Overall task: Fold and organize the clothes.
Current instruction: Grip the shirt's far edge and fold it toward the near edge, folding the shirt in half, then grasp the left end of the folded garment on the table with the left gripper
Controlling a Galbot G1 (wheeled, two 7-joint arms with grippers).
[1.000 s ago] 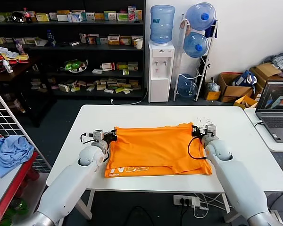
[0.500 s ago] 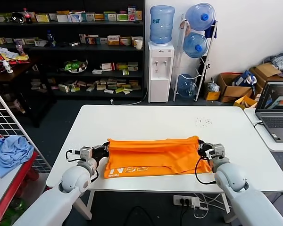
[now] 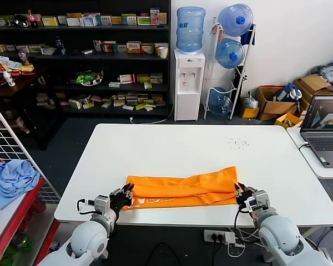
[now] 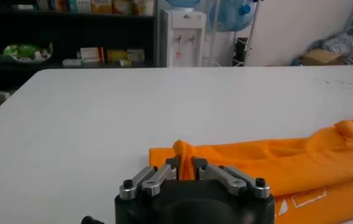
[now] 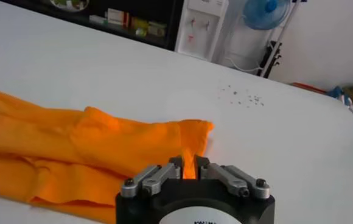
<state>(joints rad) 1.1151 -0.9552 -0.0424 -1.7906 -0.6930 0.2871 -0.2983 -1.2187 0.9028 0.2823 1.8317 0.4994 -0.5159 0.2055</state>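
The orange T-shirt (image 3: 183, 189) lies folded into a long narrow band along the white table's (image 3: 188, 144) front edge. My left gripper (image 3: 124, 195) is opening to release a pinch of the shirt's left end. In the left wrist view the gripper's parting fingers stand either side of an orange fold of the shirt (image 4: 298, 161). My right gripper (image 3: 240, 195) is opening to release the shirt's right end. In the right wrist view the gripper (image 5: 188, 163) is letting go of the shirt's (image 5: 91, 152) corner. Pale print shows on the lower layer.
A light blue cloth (image 3: 11, 180) lies on a red rack at the left. A laptop (image 3: 324, 130) sits on a side table at the right. Shelves, a water dispenser (image 3: 189, 83) and boxes stand behind the table.
Both grippers have pulled back toward the table's front edge with the shirt's far edge, folding it over into a narrower band.
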